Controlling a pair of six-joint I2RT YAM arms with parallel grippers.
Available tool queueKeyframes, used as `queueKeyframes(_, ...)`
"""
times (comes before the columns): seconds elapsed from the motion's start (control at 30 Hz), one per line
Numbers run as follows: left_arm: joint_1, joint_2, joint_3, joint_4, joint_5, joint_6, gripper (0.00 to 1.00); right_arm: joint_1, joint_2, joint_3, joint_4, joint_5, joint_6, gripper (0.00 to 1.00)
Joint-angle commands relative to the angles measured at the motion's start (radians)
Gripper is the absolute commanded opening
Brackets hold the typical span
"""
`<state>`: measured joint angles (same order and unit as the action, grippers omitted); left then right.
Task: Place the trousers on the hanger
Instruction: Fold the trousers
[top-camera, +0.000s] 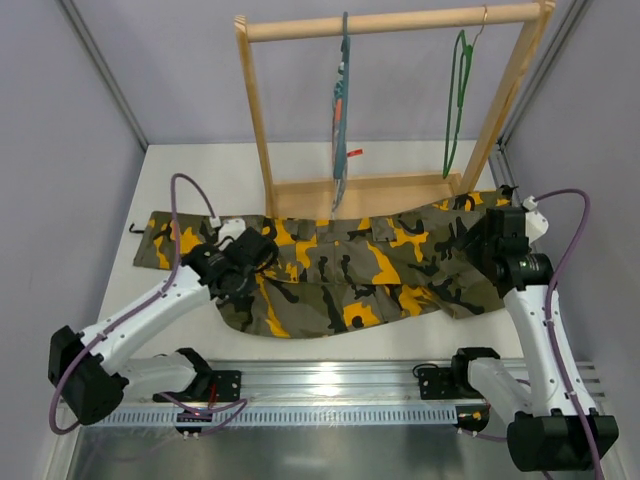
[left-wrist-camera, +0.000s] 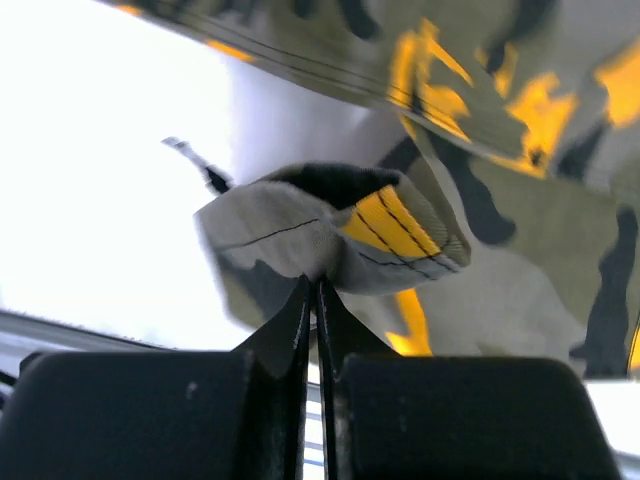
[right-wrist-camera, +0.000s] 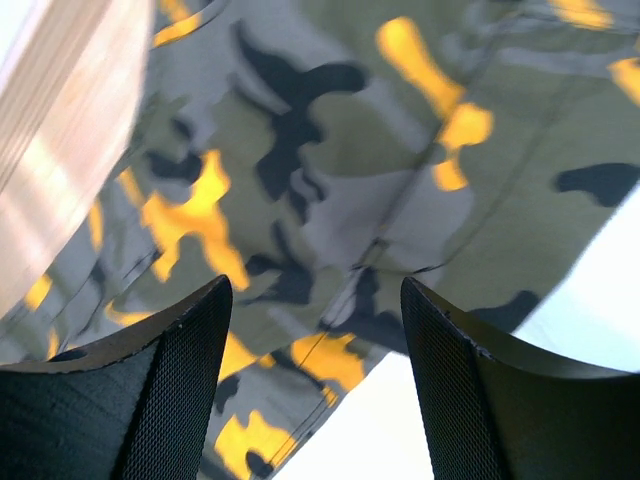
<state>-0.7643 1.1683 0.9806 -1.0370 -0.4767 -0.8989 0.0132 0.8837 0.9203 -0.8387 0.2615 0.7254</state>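
**Trousers flat on table, hanger on rack: grasping step, judged early.**
Top view: trousers (top-camera: 340, 265) lie spread across the table (top-camera: 200, 175) from 9 to 3 o'clock. The hanger (top-camera: 457, 105) hangs on the wooden rack (top-camera: 390, 20) at 1 o'clock, well apart from them. Left wrist view: left gripper (left-wrist-camera: 316, 300) is pinched tight on a raised fold of the trousers. Right wrist view: right gripper (right-wrist-camera: 315, 290) has its fingers spread with nothing between, over the cloth near its edge. The next move likely calls for a second hold, then lifting toward the hanger. No brand, label or writing is legible.
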Motion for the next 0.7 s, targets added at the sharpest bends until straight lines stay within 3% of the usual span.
queueKeyframes(0.0, 0.126, -0.080, 0.033, -0.071, -0.070, -0.020, 0.00, -0.099, 0.035, 0.051, -0.059, 0.093, 0.022, 0.71)
queueKeyframes(0.13, 0.293, -0.180, 0.021, -0.015, 0.010, 0.008, 0.00, -0.231, 0.063, 0.028, -0.071, 0.088, 0.031, 0.71)
queueKeyframes(0.23, 0.347, -0.205, 0.023, -0.006, 0.027, 0.018, 0.00, -0.274, 0.064, -0.007, -0.083, 0.156, 0.075, 0.70)
queueKeyframes(0.33, 0.361, -0.199, 0.026, -0.006, 0.038, 0.026, 0.00, -0.318, 0.067, -0.061, -0.068, 0.205, 0.112, 0.70)
queueKeyframes(0.57, 0.367, -0.194, 0.026, -0.012, 0.037, 0.043, 0.00, -0.472, 0.149, -0.162, 0.076, 0.134, 0.065, 0.68)
queueKeyframes(0.67, 0.385, -0.197, 0.024, -0.012, 0.030, 0.054, 0.00, -0.481, 0.178, -0.178, 0.095, 0.113, 0.065, 0.67)
